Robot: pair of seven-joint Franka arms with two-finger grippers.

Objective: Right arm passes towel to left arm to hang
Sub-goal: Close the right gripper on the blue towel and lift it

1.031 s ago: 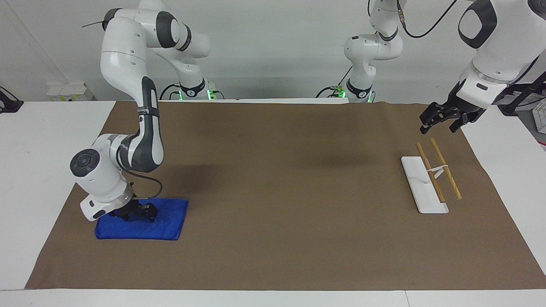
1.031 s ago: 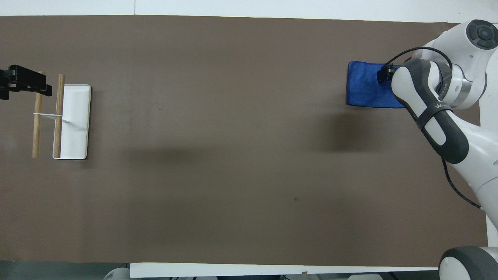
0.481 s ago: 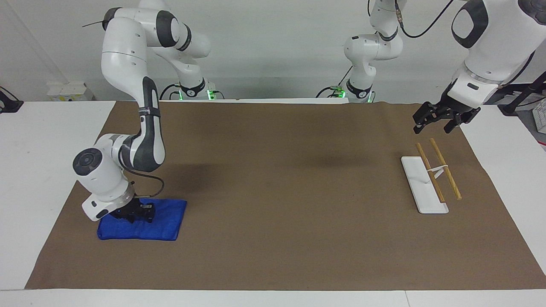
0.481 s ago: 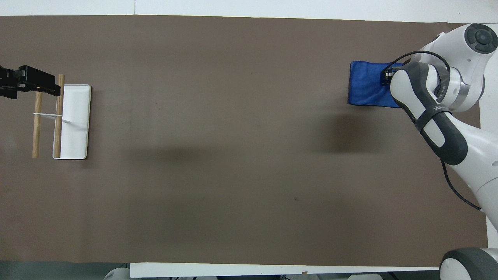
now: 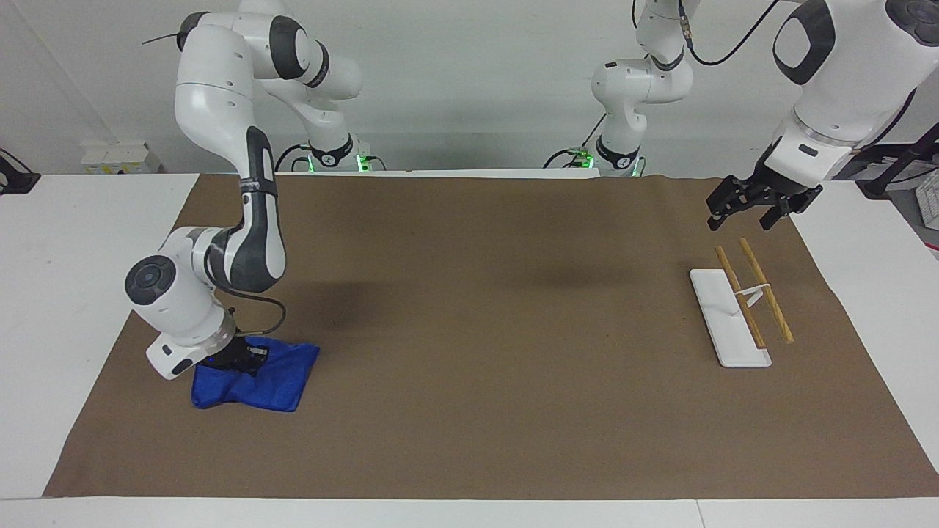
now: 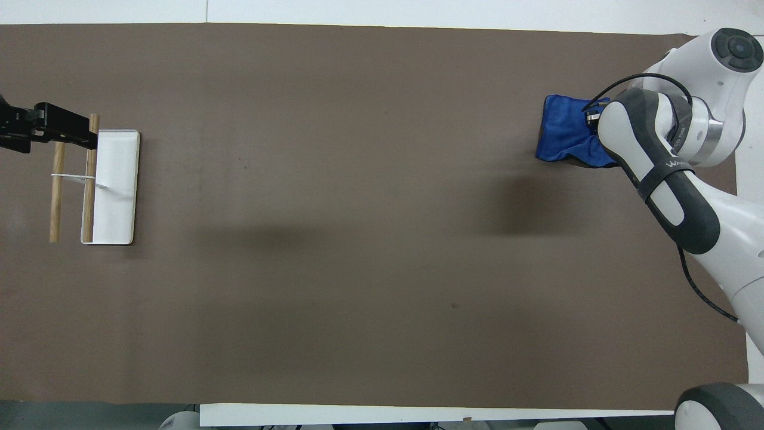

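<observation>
A blue towel (image 5: 257, 381) (image 6: 564, 137) lies bunched on the brown mat at the right arm's end of the table, one edge lifted. My right gripper (image 5: 238, 357) (image 6: 592, 116) is shut on the towel's upper edge, its arm bent low over it. My left gripper (image 5: 744, 204) (image 6: 42, 122) hangs open in the air over the mat's edge, above the rack's wooden bars. The rack (image 5: 741, 308) (image 6: 89, 179) has a white base and two wooden bars (image 5: 766, 292).
A brown mat (image 5: 484, 330) covers most of the white table. The rack's white base (image 6: 113, 197) sits at the left arm's end. A small white box (image 5: 117, 155) stands at the table's edge near the right arm's base.
The right gripper has shut on the towel, so the flat cloth has bunched. The left gripper has drifted a little toward the table's middle, still open.
</observation>
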